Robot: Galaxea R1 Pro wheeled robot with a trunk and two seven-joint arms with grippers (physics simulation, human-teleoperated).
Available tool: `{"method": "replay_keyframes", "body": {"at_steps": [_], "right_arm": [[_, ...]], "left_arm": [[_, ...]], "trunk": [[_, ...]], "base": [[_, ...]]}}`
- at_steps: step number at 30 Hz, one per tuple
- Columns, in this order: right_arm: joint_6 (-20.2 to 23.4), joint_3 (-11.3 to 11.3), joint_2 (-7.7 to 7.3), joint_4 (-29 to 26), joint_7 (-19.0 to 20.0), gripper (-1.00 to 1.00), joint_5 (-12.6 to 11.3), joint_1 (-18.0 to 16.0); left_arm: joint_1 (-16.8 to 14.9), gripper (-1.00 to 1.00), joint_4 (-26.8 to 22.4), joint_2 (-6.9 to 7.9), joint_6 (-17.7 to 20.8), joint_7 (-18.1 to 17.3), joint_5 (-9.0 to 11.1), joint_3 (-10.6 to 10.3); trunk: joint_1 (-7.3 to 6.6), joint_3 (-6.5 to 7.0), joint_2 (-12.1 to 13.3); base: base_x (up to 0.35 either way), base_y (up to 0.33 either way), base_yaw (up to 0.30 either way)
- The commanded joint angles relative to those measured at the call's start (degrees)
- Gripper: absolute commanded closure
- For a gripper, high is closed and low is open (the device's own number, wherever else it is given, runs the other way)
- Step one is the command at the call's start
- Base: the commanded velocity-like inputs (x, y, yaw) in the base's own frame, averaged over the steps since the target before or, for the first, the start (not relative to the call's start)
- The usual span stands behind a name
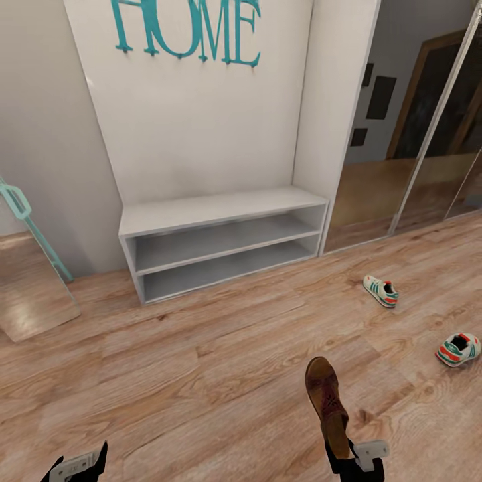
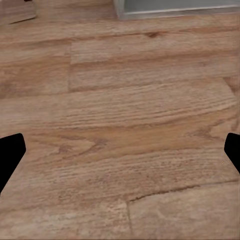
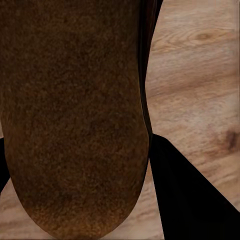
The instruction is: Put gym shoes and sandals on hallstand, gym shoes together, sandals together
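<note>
Right gripper (image 1: pixel 343 456) clamps a brown sandal (image 1: pixel 326 399) at its heel, above bare floor (image 1: pixel 201 375); two gym shoes (image 1: pixel 380 290) (image 1: pixel 459 349) lie rightward, apart. Left wrist view: left gripper (image 2: pixel 120 152) spread open over planks. Right wrist view: sandal (image 3: pixel 75 120) sole between fingers (image 3: pixel 190 195).
</note>
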Motion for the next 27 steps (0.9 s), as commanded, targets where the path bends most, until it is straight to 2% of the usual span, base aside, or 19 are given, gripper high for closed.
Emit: {"method": "replay_keyframes", "body": {"at_steps": [1, 6, 27], "right_arm": [[-0.11, -0.01, 0.01, 0.04, 0.28, 1.0, -0.26, -0.02], [-0.11, -0.01, 0.0, 0.04, 0.28, 1.0, -0.25, -0.02], [-0.11, -0.01, 0.11, 0.01, 0.22, 1.0, -0.24, -0.02]], "left_arm": [[-0.04, -1.0, 0.04, -0.01, -0.08, -0.54, 0.4, 0.14], [-0.02, -1.0, 0.04, -0.06, -0.07, -0.54, 0.4, 0.15], [-0.04, -1.0, 0.04, -0.07, -0.06, -0.54, 0.39, 0.16]], "trunk": [[-0.04, 0.18, 0.0], [-0.75, 1.24, 1.23], [-0.75, 1.78, 1.23]], "base": [[0.0, 0.0, 0.005], [0.0, 0.0, 0.079], [0.0, 0.0, 0.24]]}}
